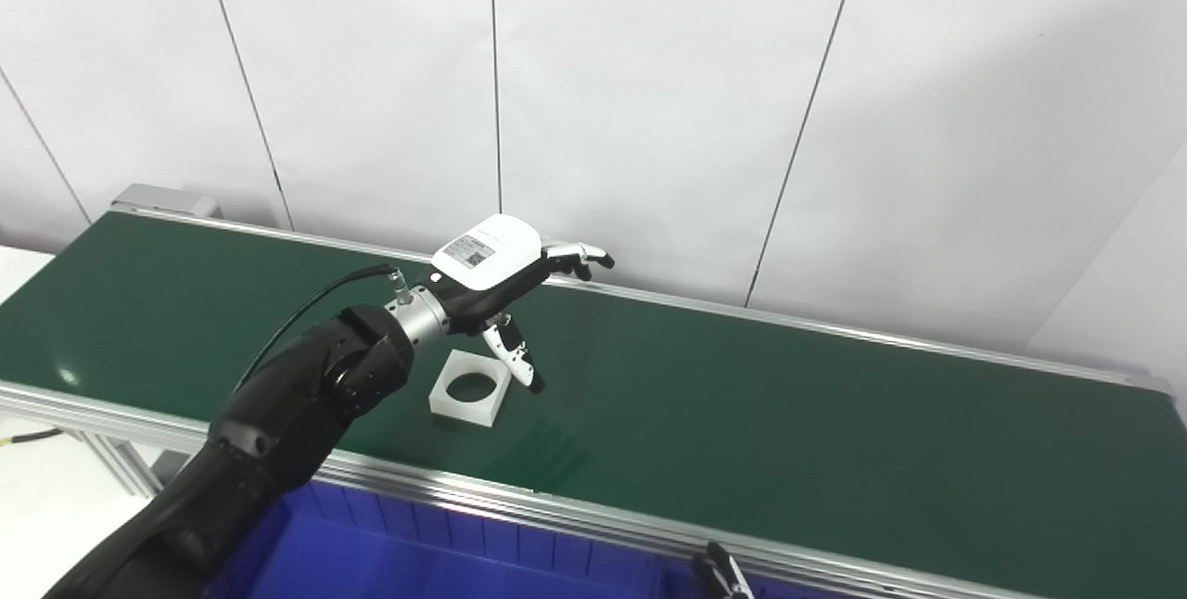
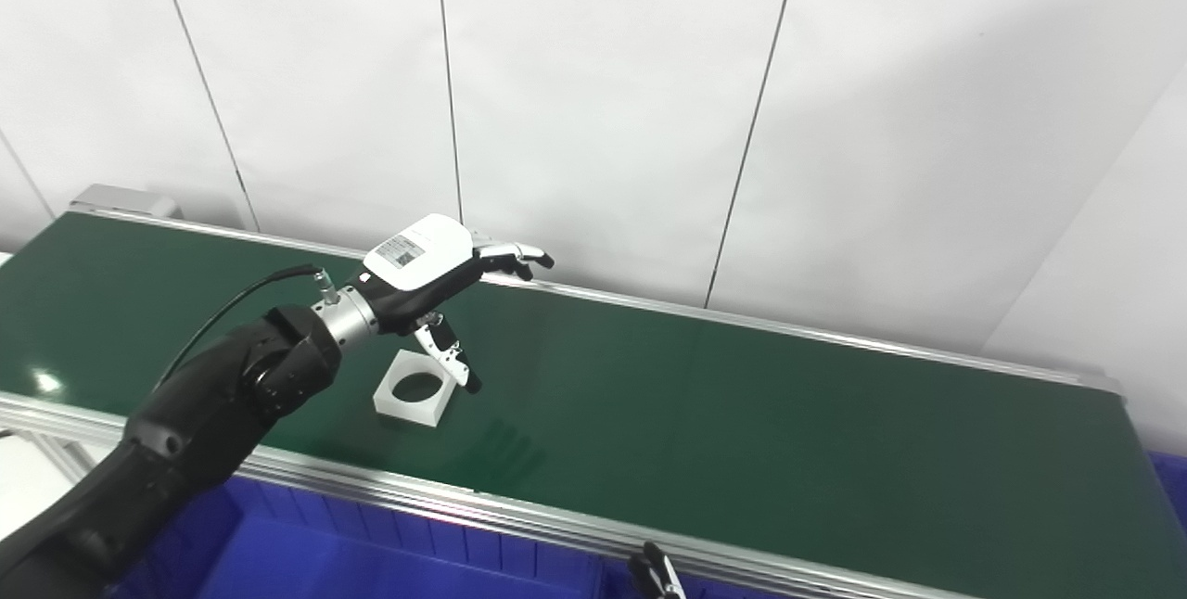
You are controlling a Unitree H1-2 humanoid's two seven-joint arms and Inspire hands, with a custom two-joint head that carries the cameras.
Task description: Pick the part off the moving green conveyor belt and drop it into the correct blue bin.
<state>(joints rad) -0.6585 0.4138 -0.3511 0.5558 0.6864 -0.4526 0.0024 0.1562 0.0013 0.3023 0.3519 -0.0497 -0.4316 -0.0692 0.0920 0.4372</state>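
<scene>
Part [image 1: 470, 384]: white square block with a round through-hole, lying flat on the green conveyor belt [image 1: 742, 414], toward the belt's near edge and left of the belt's middle. Nothing grips it.

Left hand [image 1: 491, 279] hangs over the belt just above and behind the part, back of the hand up, white cover with a small printed label facing the cameras. Fingers [image 1: 580, 256] are stretched out, pointing right, roughly along the belt. Thumb [image 1: 519, 360] angles down, its tip just past the part's right corner; contact between thumb and part can't be told from either view. Hand is wide open, holding nothing. Black forearm [image 1: 297, 404] comes in from bottom left, crossing the near rail, with a black cable [image 1: 306, 307] looping off the wrist.

Right hand [image 1: 723, 573]: only dark fingertips show at the bottom edge, in front of the near rail. Too little visible to say whether it is open or closed.

Belt runs diagonally from upper left to lower right, framed by aluminium rails [image 1: 519, 492]. Blue bin [image 1: 445, 553] sits below the near rail at the bottom of the frame, ribbed inner wall showing. A second sliver of blue [image 2: 1170, 478] shows at the right edge in the right eye view. White panelled wall [image 1: 649, 98] behind the belt.
</scene>
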